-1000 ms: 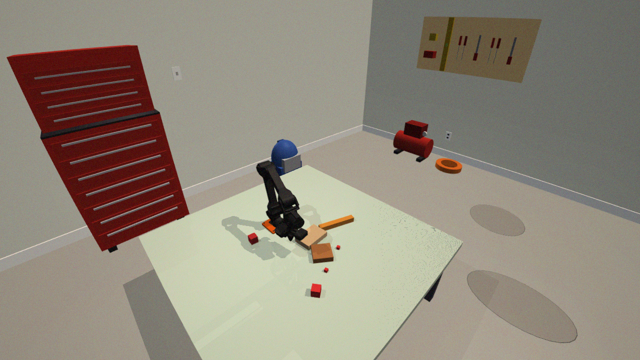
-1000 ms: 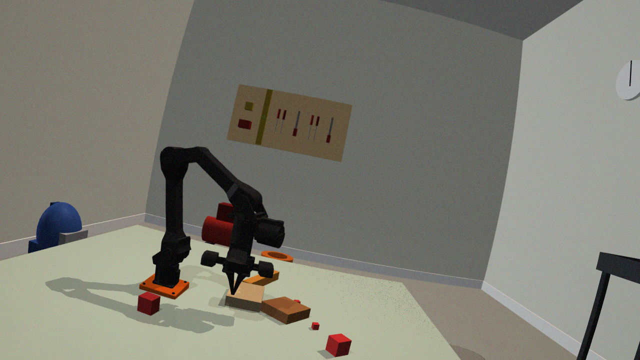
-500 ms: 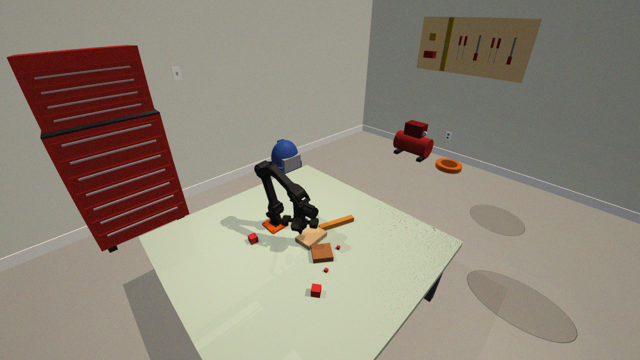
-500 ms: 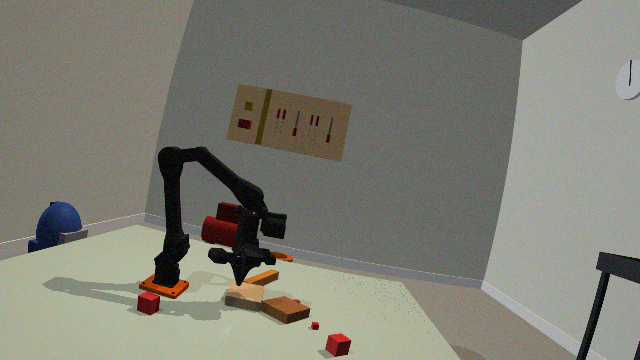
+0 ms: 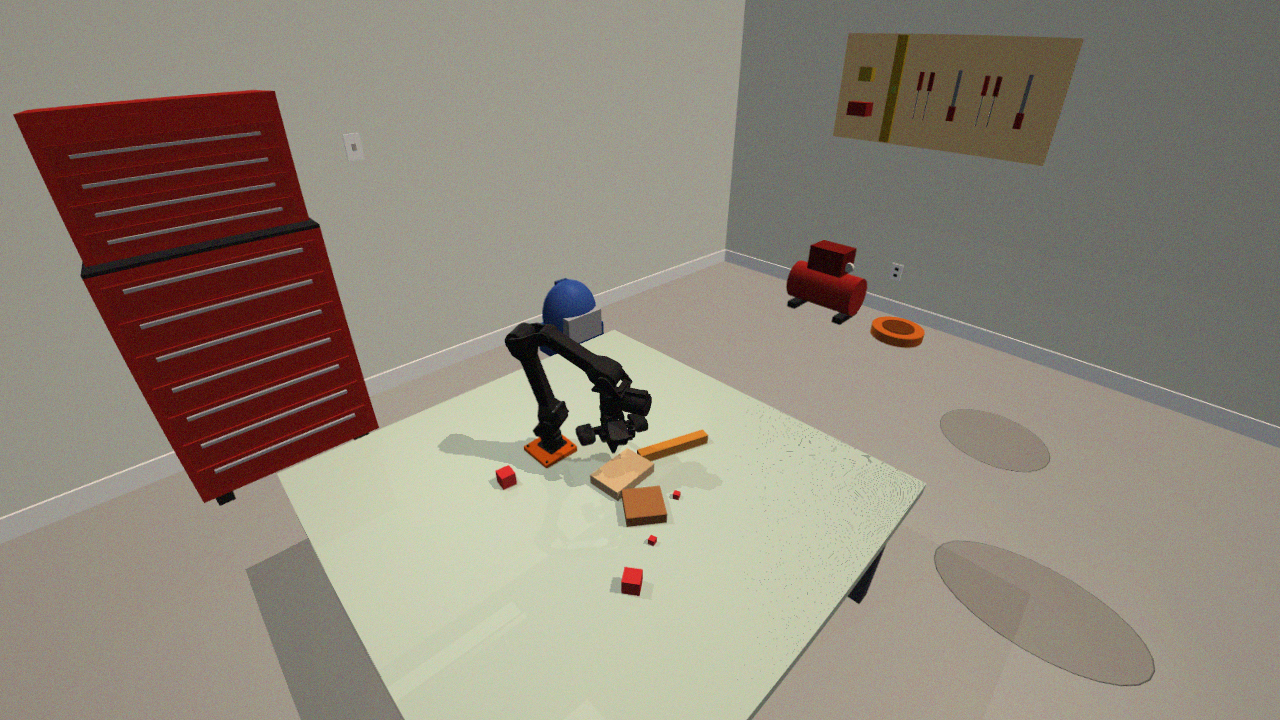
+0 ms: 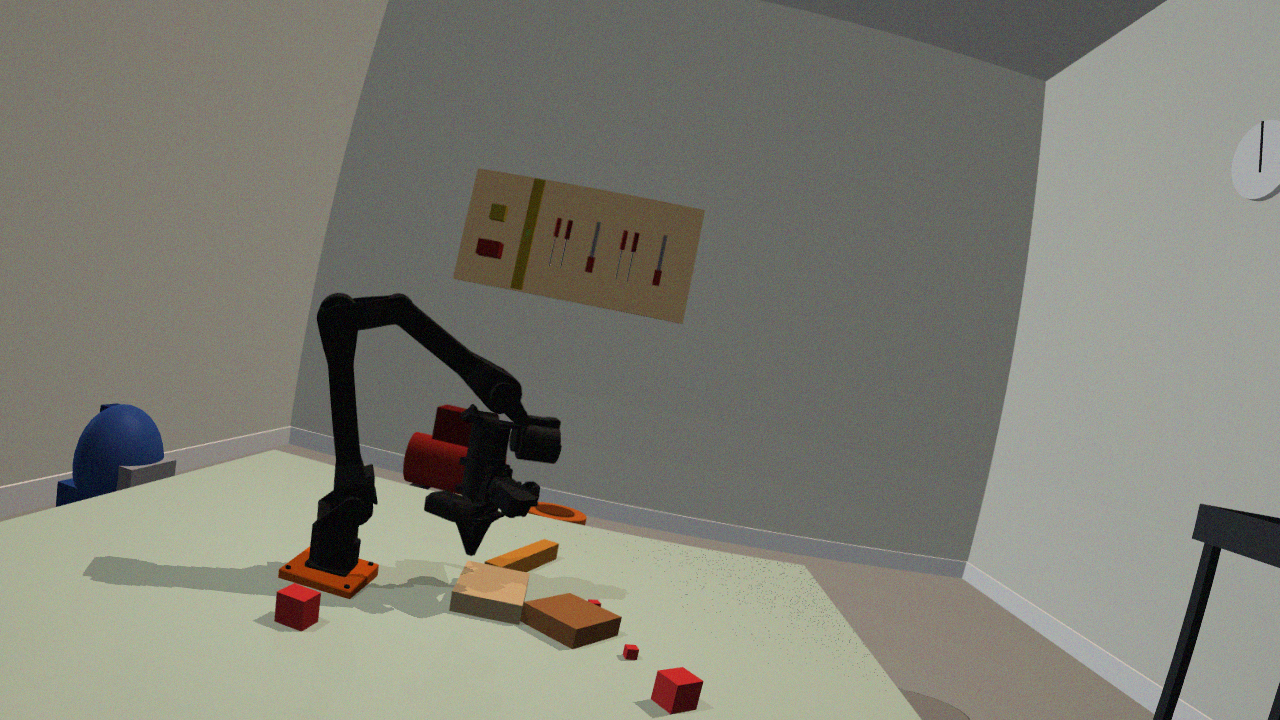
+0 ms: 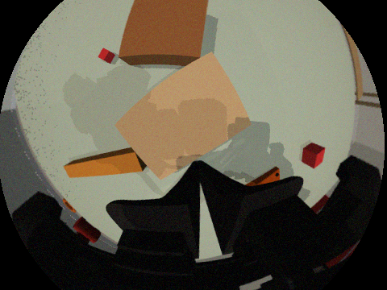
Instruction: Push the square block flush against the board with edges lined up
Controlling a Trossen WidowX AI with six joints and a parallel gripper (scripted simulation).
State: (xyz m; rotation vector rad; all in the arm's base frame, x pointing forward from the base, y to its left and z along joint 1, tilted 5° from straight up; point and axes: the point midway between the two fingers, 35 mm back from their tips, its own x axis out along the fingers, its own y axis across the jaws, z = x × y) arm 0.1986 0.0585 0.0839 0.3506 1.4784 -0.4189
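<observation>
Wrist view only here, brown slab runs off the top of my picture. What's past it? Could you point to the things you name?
Observer: A small red cube [image 5: 652,540] [image 6: 631,651], standing apart from the brown slab [image 5: 644,504] [image 6: 571,616] [image 7: 163,30], then a larger red cube [image 5: 631,582] [image 6: 677,690].

Operator: And the orange plate [image 5: 546,458] [image 6: 327,582] [image 7: 268,177], low right, partly hidden for me?

Observer: The arm's foot [image 5: 553,440] [image 6: 335,553] stands on it.
</observation>
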